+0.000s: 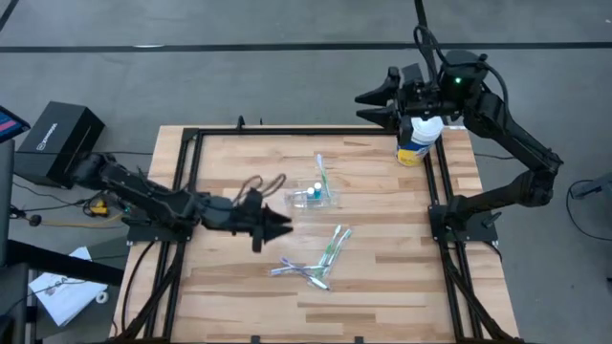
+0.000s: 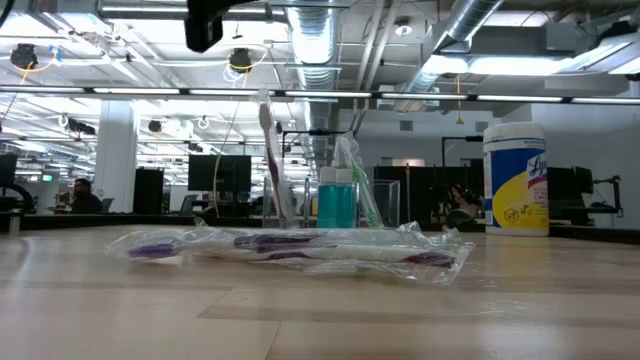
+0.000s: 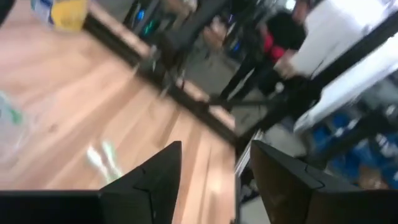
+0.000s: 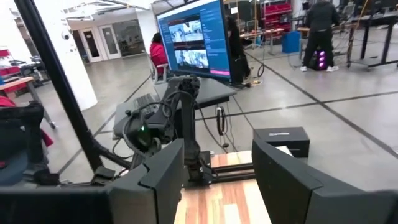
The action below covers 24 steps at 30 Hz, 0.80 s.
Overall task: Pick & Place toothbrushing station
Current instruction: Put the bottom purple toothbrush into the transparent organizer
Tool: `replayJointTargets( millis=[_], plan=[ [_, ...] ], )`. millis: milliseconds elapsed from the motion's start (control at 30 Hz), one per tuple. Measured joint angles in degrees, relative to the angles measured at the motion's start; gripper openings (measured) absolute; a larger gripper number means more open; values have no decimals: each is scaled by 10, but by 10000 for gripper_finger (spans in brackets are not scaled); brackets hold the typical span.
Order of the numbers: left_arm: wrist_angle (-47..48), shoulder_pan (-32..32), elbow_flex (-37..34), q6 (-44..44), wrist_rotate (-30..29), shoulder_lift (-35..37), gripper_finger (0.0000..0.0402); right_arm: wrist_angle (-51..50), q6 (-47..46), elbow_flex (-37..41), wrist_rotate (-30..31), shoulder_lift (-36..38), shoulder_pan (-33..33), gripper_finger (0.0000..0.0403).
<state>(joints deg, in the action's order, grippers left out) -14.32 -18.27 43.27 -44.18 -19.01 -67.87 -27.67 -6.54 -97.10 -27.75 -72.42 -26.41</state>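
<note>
A small clear plastic cup [image 1: 314,194] stands near the table's middle, with a blue tube [image 2: 337,203] and a toothbrush [image 1: 320,170] in it. Several wrapped green and purple-white toothbrushes [image 1: 335,245] lie flat on the wood nearer the front; they also show in the low view [image 2: 300,250]. My left gripper [image 1: 284,222] is open and empty, raised above the table just left of the cup and the loose toothbrushes. Its fingers stand apart in the left wrist view [image 3: 214,171]. My right gripper [image 1: 368,105] is open and empty, high over the table's far right corner, as the right wrist view [image 4: 217,168] shows.
A white-lidded yellow-and-blue canister [image 1: 418,141] stands at the far right edge under the right arm. It also shows in the low view [image 2: 515,180]. A black frame rail [image 1: 316,134] runs round the table. A black box [image 1: 59,141] sits off the table's left side. People are in the room behind.
</note>
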Motion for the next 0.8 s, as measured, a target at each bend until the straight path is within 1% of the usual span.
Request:
replayJointTargets(
  millis=[100, 267, 433, 600, 800],
  plan=[
    [18, -15, 0, 0, 20, -13, 192, -4, -1, 0, -9, 0, 0, 179],
    [101, -46, 0, -19, 70, -36, 191, -8, -1, 0, -26, 0, 0, 179],
    [132, -76, 0, -22, 104, -66, 187, -8, -1, 0, -43, 0, 0, 179],
    [166, -79, 0, -14, 163, -115, 187, -8, 1, 0, -57, 0, 0, 179],
    [193, -75, 0, -8, 179, -179, 186, -11, 4, 0, -57, 0, 0, 179]
  ],
)
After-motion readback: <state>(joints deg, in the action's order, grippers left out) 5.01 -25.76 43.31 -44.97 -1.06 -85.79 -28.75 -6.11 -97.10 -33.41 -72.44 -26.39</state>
